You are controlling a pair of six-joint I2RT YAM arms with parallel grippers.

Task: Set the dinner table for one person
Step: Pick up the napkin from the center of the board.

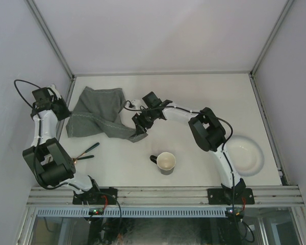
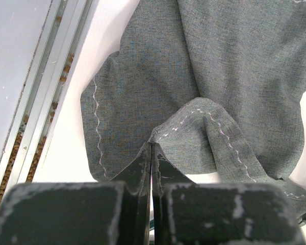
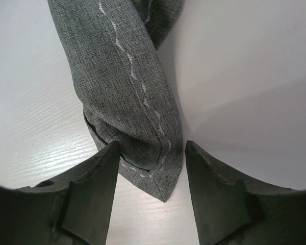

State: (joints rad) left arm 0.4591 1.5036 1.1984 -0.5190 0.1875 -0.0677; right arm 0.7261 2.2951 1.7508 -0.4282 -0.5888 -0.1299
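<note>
A square grey stitched cloth mat [image 1: 99,117] lies crumpled and partly folded at the back left of the dinner table [image 1: 204,97]. At the mat's left edge, my left gripper [image 1: 64,111] is shut on a raised fold; the left wrist view shows its jaws [image 2: 152,145] pressed together on the cloth [image 2: 194,61]. My right gripper [image 1: 141,127] is open and straddles the mat's near right corner. The right wrist view shows that rolled corner [image 3: 122,92] lying on the table between the fingers [image 3: 150,148]. The left finger touches the cloth and the right finger stands apart from it.
A cream mug [image 1: 166,163] with a dark handle stands near the front middle. A white plate [image 1: 245,155] sits at the front right. Dark-handled cutlery [image 1: 86,151] lies at the front left, near the left arm's base. Aluminium rails [image 2: 46,102] border the tabletop.
</note>
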